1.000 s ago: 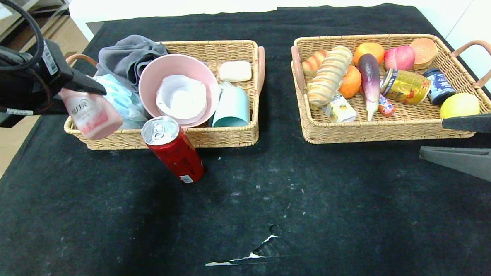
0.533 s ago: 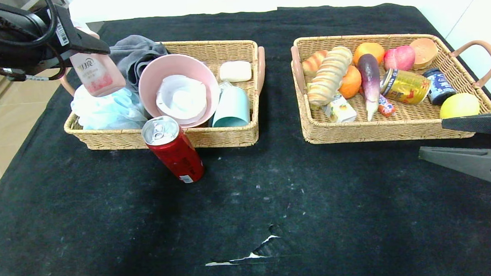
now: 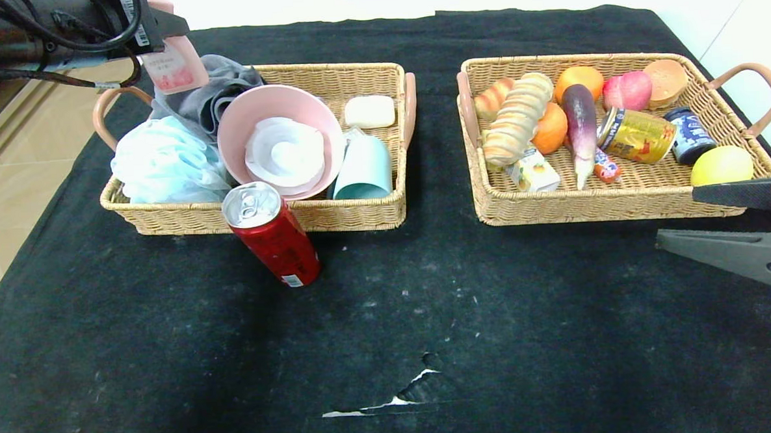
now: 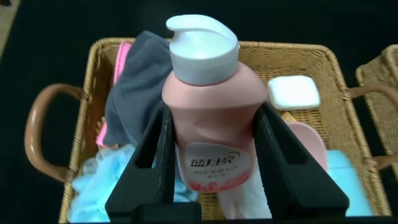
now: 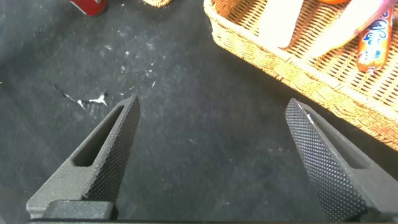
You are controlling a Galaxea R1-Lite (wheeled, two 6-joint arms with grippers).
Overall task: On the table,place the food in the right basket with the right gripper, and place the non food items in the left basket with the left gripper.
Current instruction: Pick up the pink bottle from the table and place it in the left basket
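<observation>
- Your left gripper (image 4: 211, 155) is clamped on the pink bottle (image 4: 210, 118), one finger on each side of its body, cap pointing away from the wrist.
- In the head view the bottle (image 3: 174, 64) hangs above the far left corner of the left basket (image 3: 333, 213), over the grey cloth (image 3: 207, 87) and clear of it.
- Step in hand: drop-off of a non-food item. Carry looks about done; only the release is left.
- Next move, my read: lower a bit over the cloth or the blue sponge (image 3: 162, 161), then open. The pink bowl (image 3: 278, 140) sits close by, so keep off its rim or the bottle may tip out.
- Your right gripper (image 5: 211, 158) is parked, wide open and empty, just in front of the right basket (image 3: 619, 203) at its near right corner.
- The red can (image 3: 270, 234) stands on the table (image 3: 494, 316) a little in front of the left basket's front wall. It's food, so it's the right gripper's job next.
</observation>
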